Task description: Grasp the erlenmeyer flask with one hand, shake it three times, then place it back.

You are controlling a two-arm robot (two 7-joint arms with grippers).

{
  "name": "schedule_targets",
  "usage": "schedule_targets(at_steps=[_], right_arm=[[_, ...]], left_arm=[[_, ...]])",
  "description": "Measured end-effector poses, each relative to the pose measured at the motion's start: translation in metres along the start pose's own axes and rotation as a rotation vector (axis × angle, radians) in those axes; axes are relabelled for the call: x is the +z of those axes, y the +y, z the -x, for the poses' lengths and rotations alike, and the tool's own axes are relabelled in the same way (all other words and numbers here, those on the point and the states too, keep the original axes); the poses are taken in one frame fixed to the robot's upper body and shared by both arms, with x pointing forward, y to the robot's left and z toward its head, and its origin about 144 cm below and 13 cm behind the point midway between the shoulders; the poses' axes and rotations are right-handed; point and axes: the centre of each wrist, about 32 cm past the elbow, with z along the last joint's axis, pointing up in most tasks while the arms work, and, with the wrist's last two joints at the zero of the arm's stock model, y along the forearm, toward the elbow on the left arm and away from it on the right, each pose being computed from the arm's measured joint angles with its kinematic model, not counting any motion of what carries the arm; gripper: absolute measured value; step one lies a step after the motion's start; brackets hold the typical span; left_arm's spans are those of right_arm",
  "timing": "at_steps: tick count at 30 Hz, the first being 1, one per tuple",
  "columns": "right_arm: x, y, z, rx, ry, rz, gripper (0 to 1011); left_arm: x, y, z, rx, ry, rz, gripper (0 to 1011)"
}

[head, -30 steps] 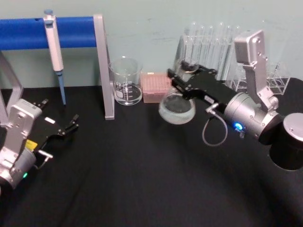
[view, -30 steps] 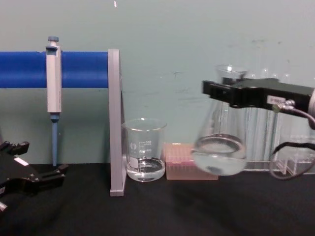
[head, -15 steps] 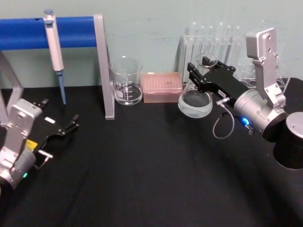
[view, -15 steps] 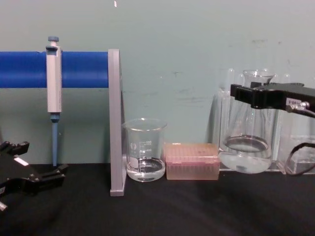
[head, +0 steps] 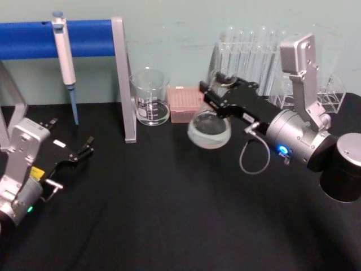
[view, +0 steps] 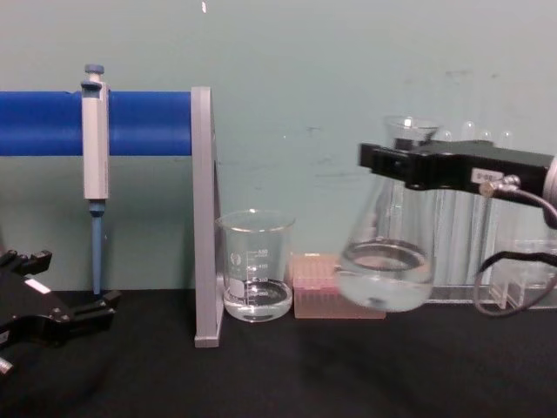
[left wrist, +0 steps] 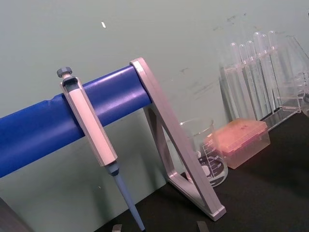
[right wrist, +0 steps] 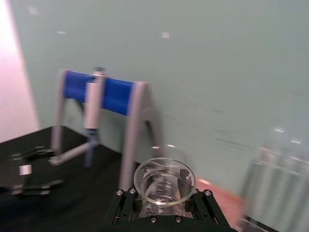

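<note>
Above the desk (head: 169, 214), right of centre: the flask (head: 210, 131) hangs clear of the black surface, in front of the pink box (head: 185, 104) and between the beaker (head: 151, 99) and the test tubes (head: 254, 51).

- Flask: one. Clear glass cone with a wide round base, a narrow neck and a flared lip. Tilted, base swung toward the robot's left and neck leaning right. A shallow pool of clear liquid in the bottom.
- Right gripper (view: 409, 165): black and boxy, with a grey cable looping beneath. Jaws clenched on the flask's neck just under the lip. In the right wrist view the flask's open mouth sits between them.
- Left gripper (head: 70, 134): low over the desk at the robot's left, well apart from the flask. Jaws spread, nothing in them.
- Beaker: one, upright, printed graduations, a little clear liquid.
- Pink box: one, beside the beaker, against the back wall.
- Pipette (head: 65, 56): one, hanging tip down from the blue bar (head: 28, 38).
- Test tubes: a row, upright at the back; count not clear.
</note>
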Motion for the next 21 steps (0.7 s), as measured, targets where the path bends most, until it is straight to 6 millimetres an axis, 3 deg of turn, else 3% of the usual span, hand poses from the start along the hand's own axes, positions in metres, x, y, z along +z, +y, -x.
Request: schedule_targets(at_steps=[21], right_arm=[[0.004,0.005,0.016,0.578,-0.03,-0.004,453]], left_arm=[[0.0,0.0,0.0,0.0,0.0,0.0,1001]])
